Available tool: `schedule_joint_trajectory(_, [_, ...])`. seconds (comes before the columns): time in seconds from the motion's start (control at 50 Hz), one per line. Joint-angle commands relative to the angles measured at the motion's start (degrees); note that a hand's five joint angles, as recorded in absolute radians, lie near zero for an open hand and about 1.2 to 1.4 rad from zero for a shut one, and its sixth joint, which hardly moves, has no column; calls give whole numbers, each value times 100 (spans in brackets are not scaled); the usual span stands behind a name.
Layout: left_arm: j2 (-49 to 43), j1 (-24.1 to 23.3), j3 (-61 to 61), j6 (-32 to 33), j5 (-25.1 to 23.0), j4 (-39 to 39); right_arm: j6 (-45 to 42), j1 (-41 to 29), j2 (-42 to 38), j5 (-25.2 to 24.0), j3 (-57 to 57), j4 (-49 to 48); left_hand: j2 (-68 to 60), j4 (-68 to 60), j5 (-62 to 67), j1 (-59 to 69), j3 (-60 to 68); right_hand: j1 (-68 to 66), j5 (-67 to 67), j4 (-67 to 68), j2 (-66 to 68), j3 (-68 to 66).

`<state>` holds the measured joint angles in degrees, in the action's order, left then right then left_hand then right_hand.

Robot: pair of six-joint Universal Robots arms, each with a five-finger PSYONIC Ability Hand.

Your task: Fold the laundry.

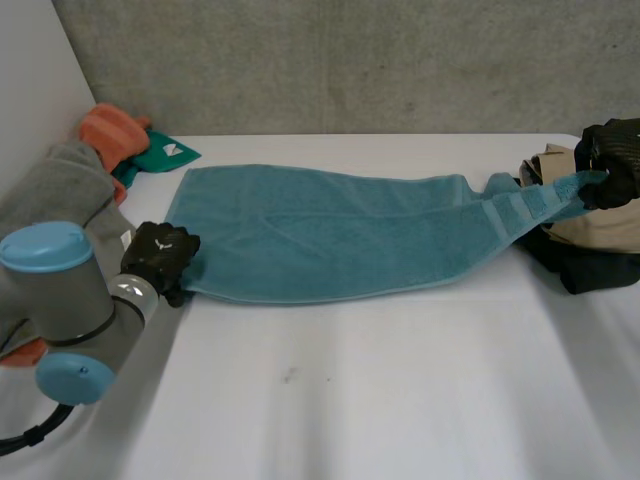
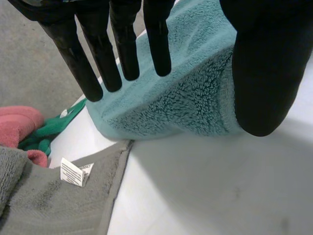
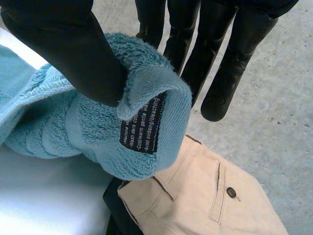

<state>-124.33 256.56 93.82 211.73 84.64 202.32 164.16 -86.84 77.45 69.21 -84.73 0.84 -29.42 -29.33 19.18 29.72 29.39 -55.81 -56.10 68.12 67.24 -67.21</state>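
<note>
Teal towel (image 1: 330, 235) stretched lengthwise across white table (image 1: 380, 390) between both hands. Left hand (image 1: 160, 255) at near left corner, straight fingers and thumb pinching hem. Right hand (image 1: 615, 160) grasps right-end corner, thumb clamping labelled end against fingers, raised over beige trousers (image 3: 205, 200). Grey towel (image 2: 54, 196) beside left hand.

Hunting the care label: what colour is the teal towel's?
The label is black with white lettering; right wrist view.
</note>
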Motion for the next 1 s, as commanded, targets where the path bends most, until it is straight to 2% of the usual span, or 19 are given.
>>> schedule_joint_trajectory(0.02, [-258, -10, -451, 0, 69, 27, 2, 9, -28, 14, 1, -5, -3916, -3925, 3940, 3886, 3919, -2419, -1390, 1188, 1276, -1279])
schedule_joint_trajectory(0.06, [-285, -1, -557, 9, 87, 27, -7, 9, -28, 14, 1, -14, -5055, -5063, 5078, 5024, 5057, -2419, -1390, 1188, 1276, -1279])
schedule_joint_trajectory(0.18, [-49, 26, -663, 26, 596, 27, -25, 35, -37, 23, 106, 12, -5058, -5067, 5082, 5028, 5061, -2419, -1390, 1188, 1276, -1279])
schedule_joint_trajectory(0.28, [874, 52, -409, 70, 746, -26, -261, 53, 6, 23, 264, 266, -5058, -5067, 5082, 5028, 5061, -2419, -1390, 1188, 1276, -1279])
schedule_joint_trajectory(0.44, [2860, 122, 488, 316, 711, -500, -1596, 140, 305, 23, 739, 1926, -5058, -5067, 5082, 5028, 5061, -2419, -1390, 1188, 1276, -1279])
schedule_joint_trajectory(0.58, [3863, 254, 1051, 993, 703, -1686, -3170, 457, 639, 58, 695, 3439, -5058, -5067, 5082, 5028, 5061, -2419, -1390, 1188, 1276, -1279])
schedule_joint_trajectory(0.7, [3925, 280, 1498, 1335, 703, -2381, -4083, 518, 692, 93, 3, 4195, -5058, -5067, 5082, 5028, 5061, -2419, -1390, 1188, 1276, -1279])
schedule_joint_trajectory(0.78, [3768, 324, 1622, 1572, 702, -2355, -4427, 571, 596, 172, -341, 4214, -5058, -5067, 5082, 5028, 5061, -2419, -1390, 1188, 1276, -1279])
schedule_joint_trajectory(0.92, [2670, 404, 1228, 1898, 685, -2189, -4314, 492, -194, 523, -246, 3608, -5058, -5067, 5082, 5028, 5061, -2419, -1390, 1188, 1276, -1279])
schedule_joint_trajectory(1.0, [1940, 404, 736, 1951, 676, -1732, -3849, 317, -678, 831, 158, 3116, -5058, -5067, 5082, 5028, 5061, -2419, -1390, 1188, 1276, -1279])
